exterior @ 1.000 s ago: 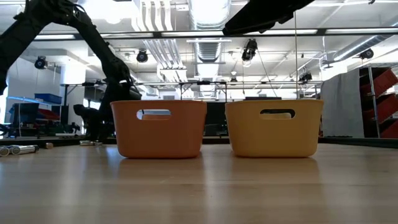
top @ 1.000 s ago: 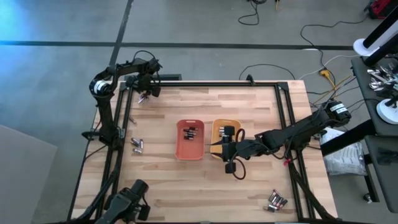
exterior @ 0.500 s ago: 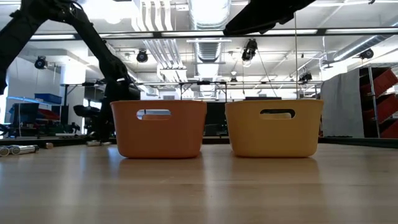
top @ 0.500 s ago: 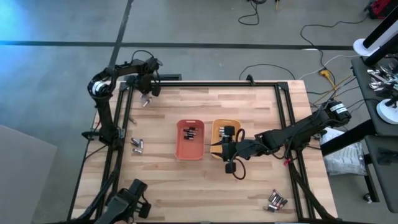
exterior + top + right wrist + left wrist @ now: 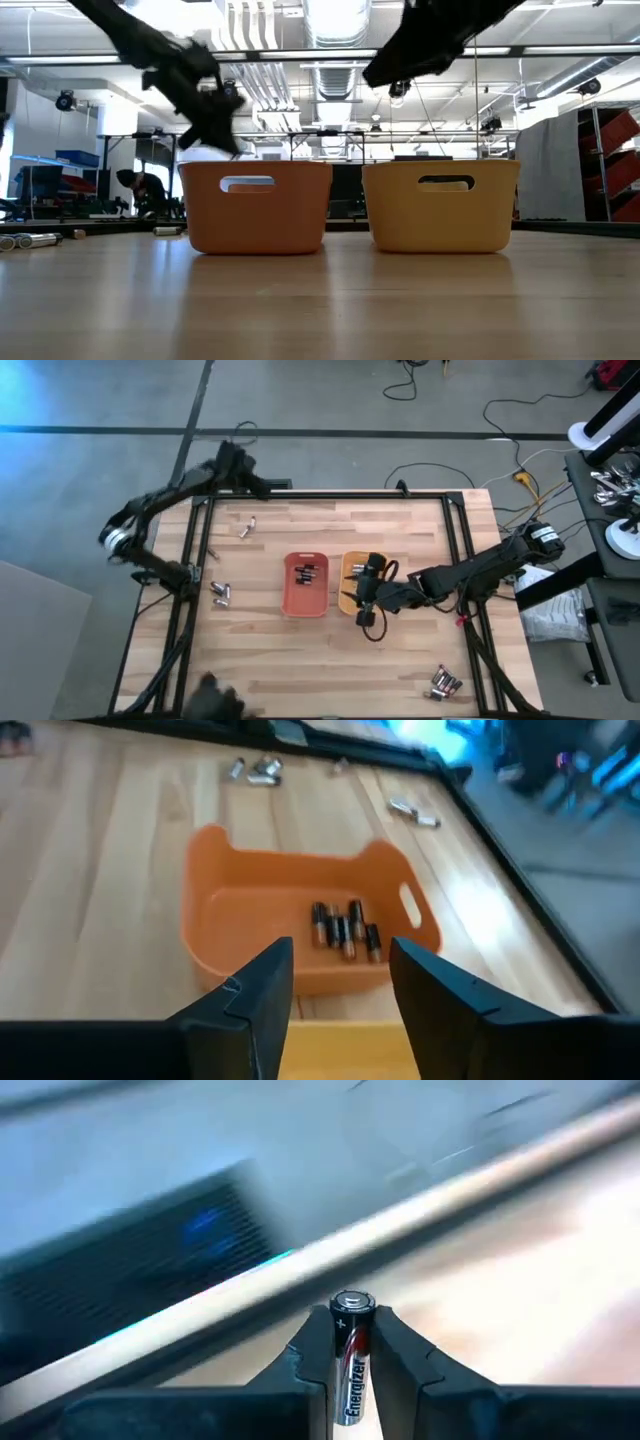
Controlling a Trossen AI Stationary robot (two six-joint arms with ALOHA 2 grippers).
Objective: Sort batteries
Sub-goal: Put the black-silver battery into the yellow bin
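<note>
My left gripper (image 5: 352,1342) is raised above the table's far left corner (image 5: 250,482), shut on one silvery battery (image 5: 350,1330) with black and red print. Two loose batteries (image 5: 245,527) lie on the wood below it. More batteries lie by the left edge (image 5: 220,593) and at the near right (image 5: 445,682). The orange tray (image 5: 306,598) holds several dark batteries (image 5: 342,930). My right gripper (image 5: 340,982) hovers open over the yellow tray (image 5: 381,558), facing the orange tray. My left gripper pinches the battery between its two fingers (image 5: 315,1352), one on each side of the cylinder. The fingers lie along the battery. Its capped end (image 5: 351,1301) sticks out just past the fingertips. The battery is lifted clear of the table.
The two trays stand side by side at the table's middle, the orange one (image 5: 256,205) left of the yellow one (image 5: 441,205). A dark rail frame (image 5: 330,493) runs along the table's edges. Cables lie on the floor beyond the far edge.
My left gripper has risen quickly from the table's far left corner, with a battery between its fingers, and its arm has swung outward. My right gripper has shifted a little toward the far edge over the yellow tray.
</note>
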